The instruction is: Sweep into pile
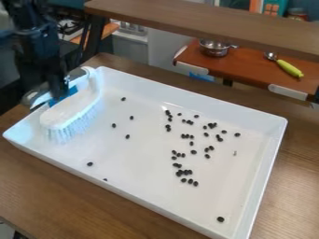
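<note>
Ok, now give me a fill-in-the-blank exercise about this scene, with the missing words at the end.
The small pieces scattered in the tray are coloured ____.
The tray's own colour is ____.
The brush has its ____ pointing downward.
In the camera view, most of the small pieces lie to the ____ of the brush.

Missing words, in order: black; white; bristles; right.

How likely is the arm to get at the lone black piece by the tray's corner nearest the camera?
Probably, if its reach allows: between the arm and that piece the tray holds only low, scattered pieces, though the brush by the arm may bump the corner walls.
</note>
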